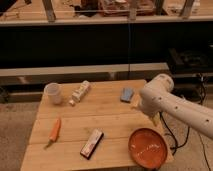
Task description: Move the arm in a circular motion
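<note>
The arm (165,102) is thick and cream-white with small dark dots. It comes in from the lower right, and its rounded bend hangs over the right edge of the wooden table (100,117). The gripper (154,119) shows only as two small spread tan tips, one left of the bend and one below it, above the table just behind the orange plate (147,148). Most of it is hidden by the arm. It holds nothing that I can see.
On the table are a white cup (53,93) at the back left, a white bottle (80,92) lying beside it, a blue-grey sponge (127,94), a carrot (54,131) and a dark snack bar (92,143). A dark shelf and counter stand behind.
</note>
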Motion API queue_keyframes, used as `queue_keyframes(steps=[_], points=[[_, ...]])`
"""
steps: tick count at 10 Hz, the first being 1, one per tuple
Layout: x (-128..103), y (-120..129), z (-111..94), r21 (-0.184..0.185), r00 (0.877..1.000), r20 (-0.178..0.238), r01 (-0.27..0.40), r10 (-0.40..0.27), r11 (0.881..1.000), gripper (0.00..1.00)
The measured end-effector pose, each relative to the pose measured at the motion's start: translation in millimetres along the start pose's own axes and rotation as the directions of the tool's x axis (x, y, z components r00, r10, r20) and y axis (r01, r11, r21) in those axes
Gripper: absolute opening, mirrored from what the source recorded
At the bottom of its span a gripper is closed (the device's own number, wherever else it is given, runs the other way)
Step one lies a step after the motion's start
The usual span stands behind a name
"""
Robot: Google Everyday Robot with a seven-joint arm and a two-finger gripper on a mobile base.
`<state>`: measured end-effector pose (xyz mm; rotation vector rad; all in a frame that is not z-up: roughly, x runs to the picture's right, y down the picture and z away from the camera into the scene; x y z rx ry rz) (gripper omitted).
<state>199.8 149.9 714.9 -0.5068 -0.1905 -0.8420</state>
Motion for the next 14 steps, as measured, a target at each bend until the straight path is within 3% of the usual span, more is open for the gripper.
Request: queue_keyframes(steps=[3,5,7,9,10,12,14], points=[[-86.6,10.9,-23.6,0.050,0.992,0.048,0.111,-0.114,0.993,0.80],[-147.2,-2.2,-39.2,0.086,0.974,0.070,0.207,-0.214,0.974,0.80],[-193.6,-27.6,-48.5,0.109,0.956,0.070,0.275,-0.283,0.955,0.80],[-214.0,-55.5,-49.0,0.120,0.944,0.060,0.316,-0.325,0.941,0.80],[-213.2,-64.9,-47.5,0.122,0.939,0.059,0.330,-0.339,0.936,0.80],[-198.9,-89.0,-40.9,0.118,0.927,0.070,0.360,-0.369,0.925,0.80],[-165.1,-127.9,-30.4,0.136,0.917,0.095,0.373,-0.387,0.918,0.80]])
